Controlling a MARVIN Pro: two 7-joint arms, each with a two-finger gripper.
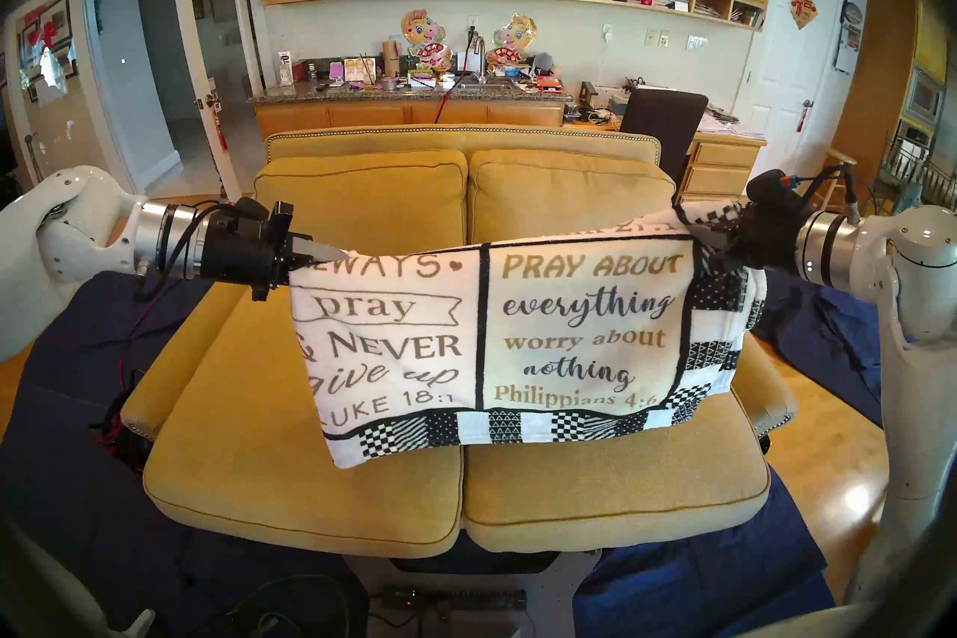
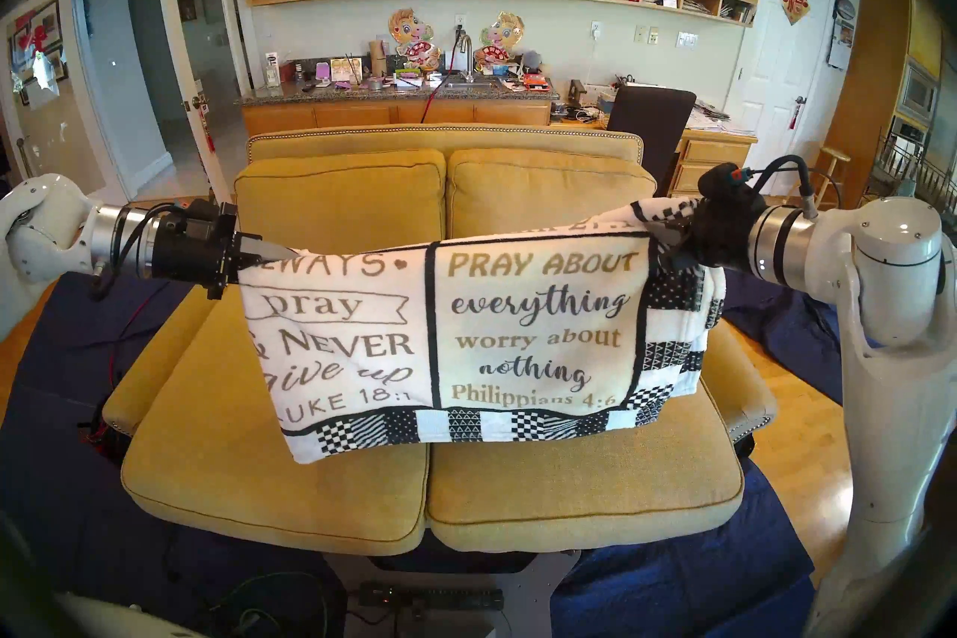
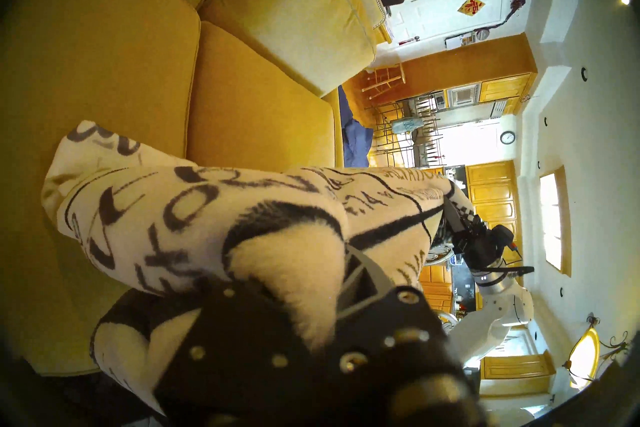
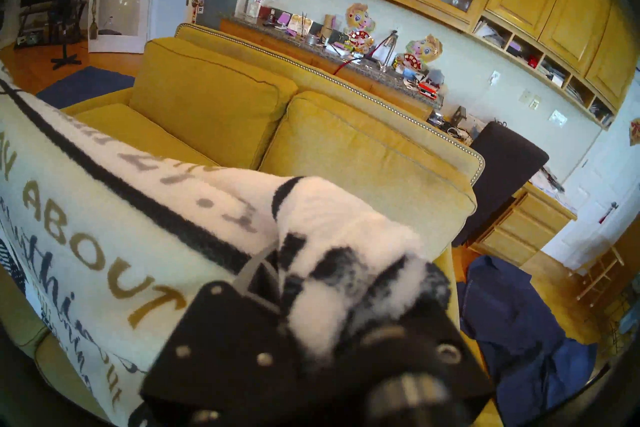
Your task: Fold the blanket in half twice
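Both claws are gripping the blanket (image 1: 492, 342) by its top edge: left claw (image 1: 331, 252) clenched on one upper corner, right claw (image 1: 712, 235) on the other. Blanket is hanging folded between them above the sofa (image 1: 290, 481) seat, lettering facing the head camera.

Head pair looks down at sofa (image 1: 310, 440); wrists view it close, tilted.

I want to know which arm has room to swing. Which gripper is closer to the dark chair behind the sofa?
Right. The right gripper, shut on the blanket, hangs over the sofa's right side, the side the dark chair is on; the left gripper grips the blanket's opposite end, across the sofa.
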